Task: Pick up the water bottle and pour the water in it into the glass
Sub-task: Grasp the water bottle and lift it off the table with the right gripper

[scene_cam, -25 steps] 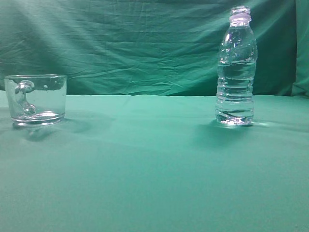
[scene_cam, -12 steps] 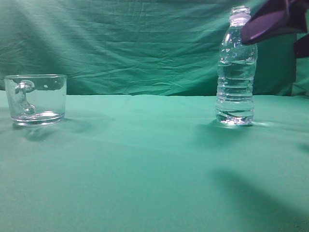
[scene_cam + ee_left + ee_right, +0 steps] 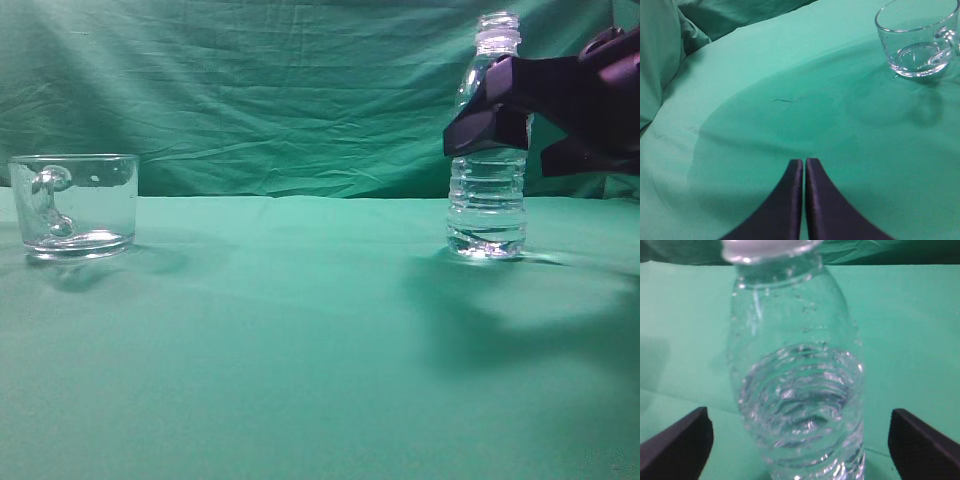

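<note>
right end effector [image 3: 800, 440] spread wide astride the upright water bottle [image 3: 797, 385], positioned for grasping; left end effector [image 3: 804, 172] closed, idle.

Dim green-tinted light; soft shadows on cloth [image 3: 300, 350]; close water bottle [image 3: 797, 390] blurred

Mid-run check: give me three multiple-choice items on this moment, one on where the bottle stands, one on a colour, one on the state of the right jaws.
1. Where does the water bottle stand relative to the glass mug in the exterior view?
A. Left of it
B. Right of it
C. Inside it

2. What colour is the tablecloth?
A. Green
B. White
C. Red

3. How do the right gripper's jaws stand?
A. Shut on the bottle
B. Open, either side of the bottle
C. Shut, away from it

Answers:
1 B, the mug sits far left.
2 A, in every view.
3 B, the right wrist view shows cloth between each jaw and the bottle.
</note>
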